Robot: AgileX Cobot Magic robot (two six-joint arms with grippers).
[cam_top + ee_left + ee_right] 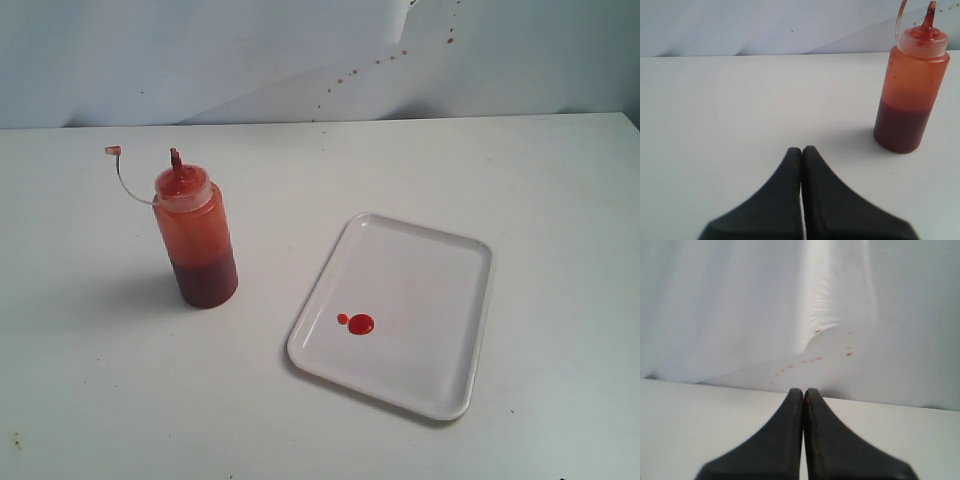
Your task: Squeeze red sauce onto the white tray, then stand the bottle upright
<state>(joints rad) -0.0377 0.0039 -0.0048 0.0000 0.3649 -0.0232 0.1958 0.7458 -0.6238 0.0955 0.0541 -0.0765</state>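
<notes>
Red sauce (361, 324), two blobs, on one white tray (440, 260); one bottle (196, 240) upright; both hands (802, 150) (803, 391) pressed together

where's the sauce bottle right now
In the exterior view the bottle stands upright on the left half of the table, apart from the white tray that lies to its right.

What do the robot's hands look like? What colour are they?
The left tool and the right tool look alike. Each has two matte black fingers, broad at the base and curving in to slim rounded tips. No cables, stickers or markings show on them. The arms themselves are out of sight in every view.
</notes>
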